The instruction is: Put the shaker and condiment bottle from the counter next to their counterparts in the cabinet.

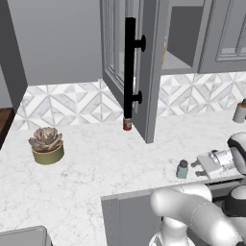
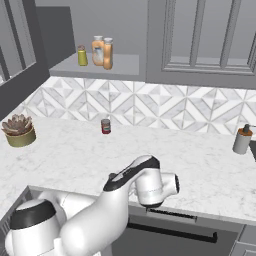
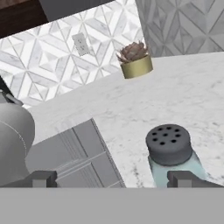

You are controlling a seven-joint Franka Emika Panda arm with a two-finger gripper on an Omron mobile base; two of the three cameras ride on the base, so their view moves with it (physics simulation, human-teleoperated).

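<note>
Pincer (image 3: pixel 113 178) stands wide open, holding nothing, low at the front edge of the surface (image 1: pixel 96 163). In the hand view the shaker (image 3: pixel 171 153) sits upright just beside the right-hand fingertip (image 3: pixel 183 178), not between the tips. From the left base view the shaker (image 1: pixel 182 169) stands near the surface's front edge, well apart from the cabinet (image 1: pixel 144 62), whose door hangs open. An orange bottle (image 2: pixel 107 53) stands on the cabinet shelf. A small red can (image 1: pixel 127 124) stands below the door.

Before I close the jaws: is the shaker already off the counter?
No. The left base view shows the shaker standing on the counter by the open gripper.
</note>
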